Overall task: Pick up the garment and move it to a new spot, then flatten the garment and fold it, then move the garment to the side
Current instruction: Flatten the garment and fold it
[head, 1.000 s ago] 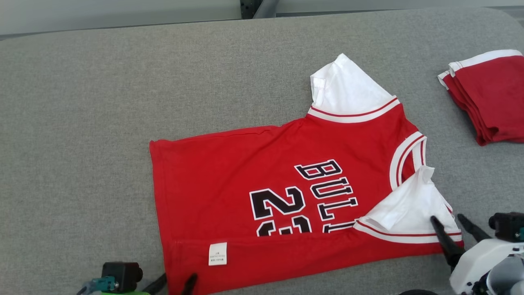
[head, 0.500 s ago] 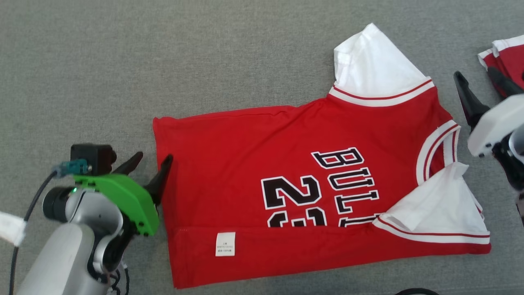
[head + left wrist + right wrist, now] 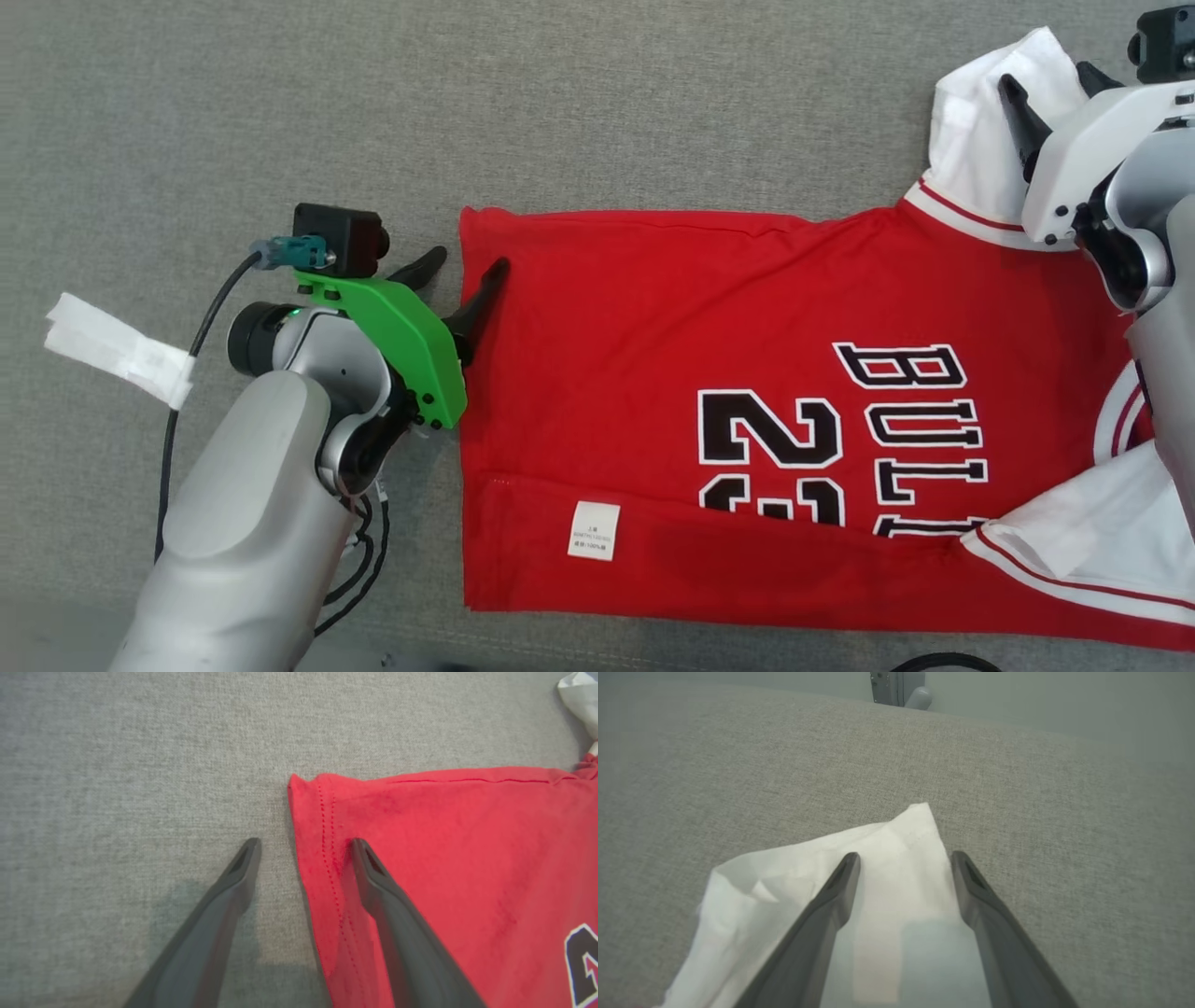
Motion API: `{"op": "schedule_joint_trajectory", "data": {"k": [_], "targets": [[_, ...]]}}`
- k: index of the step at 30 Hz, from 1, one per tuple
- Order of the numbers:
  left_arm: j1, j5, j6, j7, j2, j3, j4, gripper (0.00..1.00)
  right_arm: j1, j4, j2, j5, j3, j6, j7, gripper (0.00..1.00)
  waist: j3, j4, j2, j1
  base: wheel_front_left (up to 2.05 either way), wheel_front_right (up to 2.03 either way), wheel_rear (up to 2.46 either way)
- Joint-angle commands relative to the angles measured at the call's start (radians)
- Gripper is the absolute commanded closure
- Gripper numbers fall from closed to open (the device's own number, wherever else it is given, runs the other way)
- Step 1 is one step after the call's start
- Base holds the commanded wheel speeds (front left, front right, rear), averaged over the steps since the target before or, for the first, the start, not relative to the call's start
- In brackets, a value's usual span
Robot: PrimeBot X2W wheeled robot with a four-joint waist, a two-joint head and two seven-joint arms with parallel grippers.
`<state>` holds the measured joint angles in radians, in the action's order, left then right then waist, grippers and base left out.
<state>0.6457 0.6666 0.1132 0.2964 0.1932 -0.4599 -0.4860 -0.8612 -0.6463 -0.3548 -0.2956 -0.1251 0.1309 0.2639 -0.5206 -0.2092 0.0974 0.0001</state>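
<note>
Red jersey [image 3: 709, 355] with white sleeves and black lettering, mid-fold on the grey fabric tabletop [image 3: 280, 112].
The strip opposite both hands is already turned over. The left hand [image 3: 470, 259], spread wide, straddles the hem corner [image 3: 299, 784]. The right hand [image 3: 1046, 77] gapes over a white sleeve [image 3: 784, 872]. Next, I judge, both must pinch together and draw that edge across. The right arm [image 3: 1158, 280] and the frame hide the jersey's end, and whether the hands touch cloth is unclear.

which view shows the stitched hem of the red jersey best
Left wrist view: the red jersey's stitched hem is close, its dotted seam lines clear beside the left gripper. The head view gives it as a plain edge; the right wrist view faces the white sleeve.
</note>
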Motion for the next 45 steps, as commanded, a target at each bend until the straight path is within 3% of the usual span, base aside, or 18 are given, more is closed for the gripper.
{"op": "schedule_joint_trajectory", "data": {"k": [1,19,20,21,22,23,33,38,45], "targets": [[-0.01,-0.002,0.0,0.011,0.003,-0.015,-0.031,0.0,-0.008,-0.014,-0.006,-0.001,-0.006,0.0,-0.003,0.0,-0.006,-0.022,0.0,-0.0001,0.0,0.0,0.0],[0.104,0.087,0.02,-0.034,-0.024,-0.157,-0.128,0.0,-0.073,-0.179,-0.017,0.01,-0.096,-0.001,-0.053,0.0,-0.005,0.001,0.0,-0.0001,0.0,0.0,0.0],[0.108,0.096,0.02,-0.042,-0.025,-0.166,-0.13,0.13,-0.074,-0.18,-0.014,0.007,-0.108,0.0,-0.065,0.0,-0.005,0.002,0.0,-0.0001,0.0,0.0,0.0],[0.113,0.106,0.02,-0.049,-0.025,-0.177,-0.128,0.69,-0.077,-0.184,-0.013,0.005,-0.114,0.0,-0.071,0.08,-0.005,0.003,0.0,-0.0001,0.0,0.0,0.0],[0.117,0.12,0.02,-0.06,-0.024,-0.186,-0.125,1.0,-0.08,-0.184,-0.01,0.0,-0.127,0.0,-0.081,0.61,-0.005,0.004,0.0,-0.0001,0.0,0.0,0.0],[0.12,0.132,0.02,-0.067,-0.021,-0.197,-0.126,1.0,-0.083,-0.184,-0.007,-0.007,-0.139,0.0,-0.092,1.0,-0.005,0.005,0.0,-0.0001,0.0,0.0,0.0],[0.158,0.189,0.017,-0.242,0.021,-0.2,-0.163,1.0,-0.124,-0.165,-0.032,-0.078,-0.166,-0.001,-0.291,1.0,0.022,0.026,0.0,-0.0001,0.0,0.0,0.0],[0.165,0.212,0.017,-0.283,0.042,-0.21,-0.189,1.0,-0.132,-0.154,-0.052,-0.143,-0.168,-0.001,-0.335,1.0,0.045,0.043,0.0,-0.0001,0.0,0.0,0.0],[0.152,0.207,0.017,-0.378,0.074,-0.225,-0.162,1.0,-0.034,0.004,-0.094,-0.278,-0.212,-0.001,-0.377,1.0,0.067,0.07,0.0,-0.0001,0.0,0.0,0.0]]}}
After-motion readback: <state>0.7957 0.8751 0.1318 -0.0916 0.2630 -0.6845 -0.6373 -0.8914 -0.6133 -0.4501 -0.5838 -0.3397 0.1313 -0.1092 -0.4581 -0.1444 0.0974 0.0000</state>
